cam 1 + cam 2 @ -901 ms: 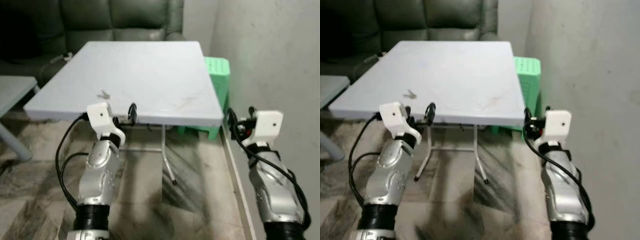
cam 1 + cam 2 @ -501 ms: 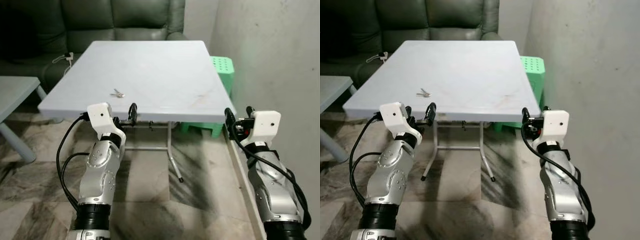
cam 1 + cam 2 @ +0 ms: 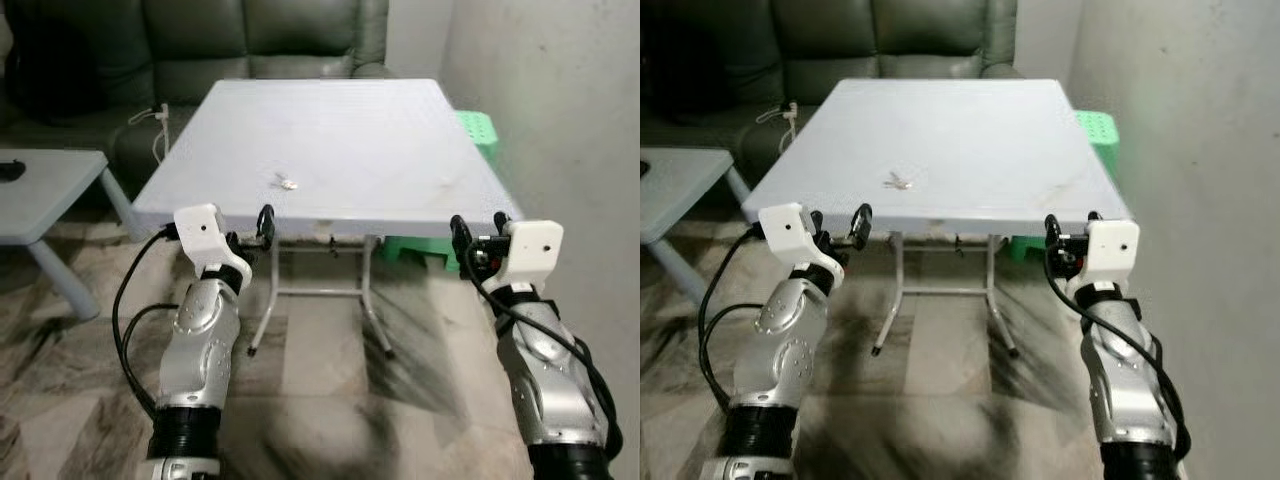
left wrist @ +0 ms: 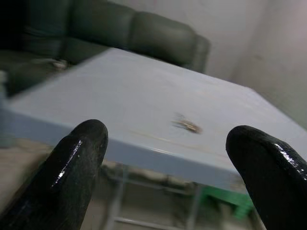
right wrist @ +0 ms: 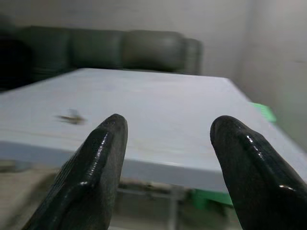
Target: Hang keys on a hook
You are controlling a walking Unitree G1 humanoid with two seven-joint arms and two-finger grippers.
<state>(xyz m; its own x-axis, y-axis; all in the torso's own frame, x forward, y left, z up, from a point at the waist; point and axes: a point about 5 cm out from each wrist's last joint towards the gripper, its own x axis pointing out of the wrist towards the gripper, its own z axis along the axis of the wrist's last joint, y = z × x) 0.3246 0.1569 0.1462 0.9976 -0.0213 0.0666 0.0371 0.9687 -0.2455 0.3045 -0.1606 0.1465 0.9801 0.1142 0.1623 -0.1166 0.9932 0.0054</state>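
Both claws held empty before the pale grey rectangular folding worktop (image 3: 400, 130), the small metal keys (image 3: 286, 183) lying on it.
A dark green leather sofa (image 3: 260, 40) stands beyond the worktop's far edge, a green plastic stool (image 3: 478, 135) by its right edge. The keys lie near the front edge, left of its middle. Left claw (image 3: 250, 232) hovers just short of the front edge, right claw (image 3: 478, 240) at the front right corner; both gape wide, gripping nothing.
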